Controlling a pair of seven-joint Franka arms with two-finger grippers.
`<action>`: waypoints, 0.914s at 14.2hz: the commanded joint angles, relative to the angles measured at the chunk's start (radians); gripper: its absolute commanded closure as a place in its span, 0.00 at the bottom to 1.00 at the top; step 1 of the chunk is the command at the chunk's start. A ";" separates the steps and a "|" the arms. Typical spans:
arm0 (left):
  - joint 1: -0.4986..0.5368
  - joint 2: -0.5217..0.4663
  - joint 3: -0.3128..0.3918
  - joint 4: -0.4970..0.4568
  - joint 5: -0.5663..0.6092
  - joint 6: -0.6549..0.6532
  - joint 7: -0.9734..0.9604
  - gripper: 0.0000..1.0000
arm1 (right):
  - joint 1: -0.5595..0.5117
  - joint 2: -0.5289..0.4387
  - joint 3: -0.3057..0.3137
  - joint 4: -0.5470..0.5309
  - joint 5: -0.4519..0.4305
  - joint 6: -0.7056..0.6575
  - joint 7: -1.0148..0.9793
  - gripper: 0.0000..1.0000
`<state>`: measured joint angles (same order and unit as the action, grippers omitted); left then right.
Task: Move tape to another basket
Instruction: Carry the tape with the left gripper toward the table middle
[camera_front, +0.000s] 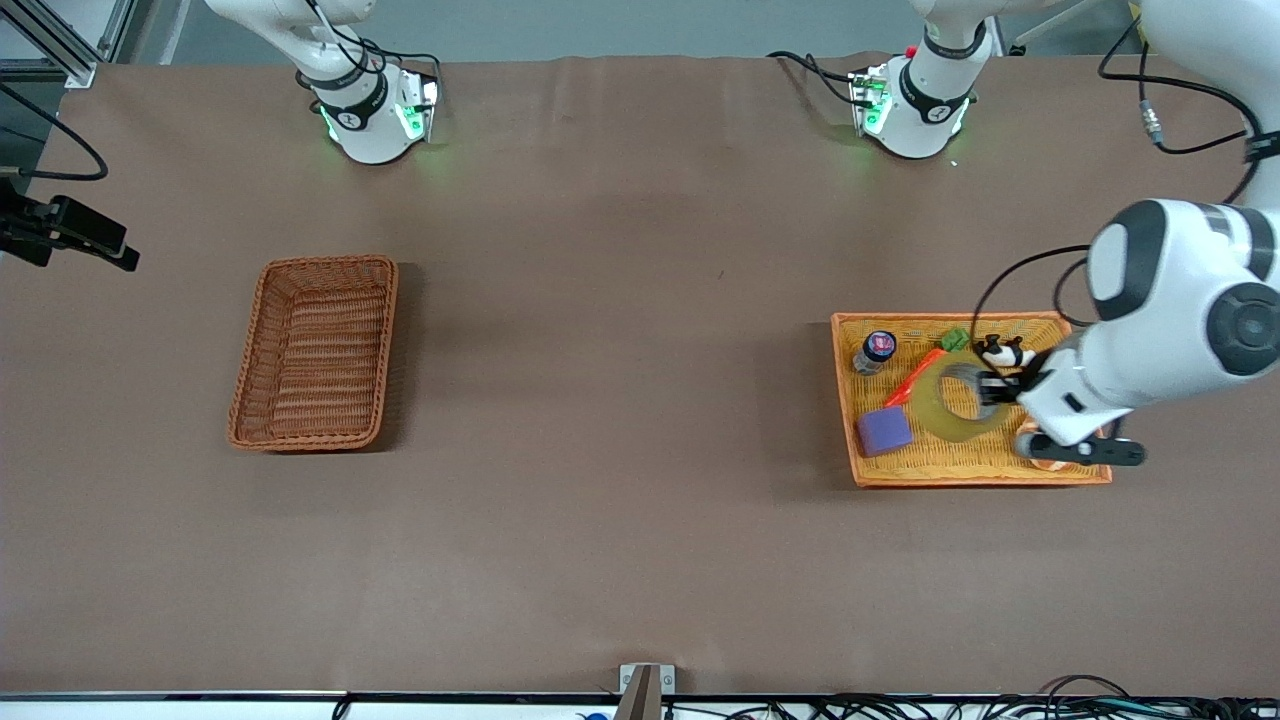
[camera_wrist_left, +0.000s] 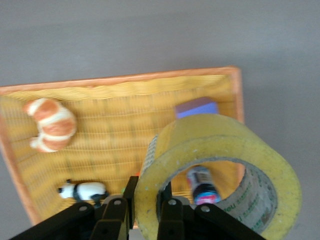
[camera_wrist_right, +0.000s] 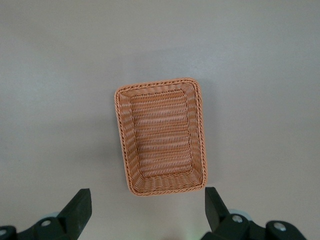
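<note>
The ring-shaped roll of translucent yellowish packing tape (camera_front: 962, 398) is gripped by its wall in the left pincer (camera_wrist_left: 146, 207), raised over the shallow yellow-orange woven tray (camera_front: 940, 476). The right pincer (camera_wrist_right: 145, 212) is held spread wide over the deep reddish-brown wicker basket (camera_front: 264, 352), waiting. With only one wall pinched, the roll is judged liable to swing or slip during the crossing.

Yellowish tape (camera_front: 958, 398) roll (claw-pinched) tilted above tray; reddish-brown basket (camera_front: 314, 351) empty, right arm's end.
</note>
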<state>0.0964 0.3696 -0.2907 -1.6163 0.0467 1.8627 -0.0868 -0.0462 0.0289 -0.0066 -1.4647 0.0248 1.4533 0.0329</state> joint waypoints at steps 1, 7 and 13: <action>-0.079 0.046 -0.037 0.045 0.006 -0.020 -0.071 0.95 | -0.006 -0.027 0.005 -0.026 0.004 -0.001 -0.008 0.00; -0.421 0.225 -0.036 0.209 0.007 -0.020 -0.228 0.97 | -0.011 -0.027 0.004 -0.023 0.004 0.007 -0.010 0.00; -0.619 0.394 -0.028 0.377 0.001 0.045 -0.379 0.98 | -0.007 -0.020 0.004 -0.017 -0.008 0.024 -0.008 0.00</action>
<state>-0.4841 0.7079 -0.3251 -1.3143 0.0460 1.8960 -0.4431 -0.0469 0.0290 -0.0085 -1.4644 0.0248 1.4594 0.0326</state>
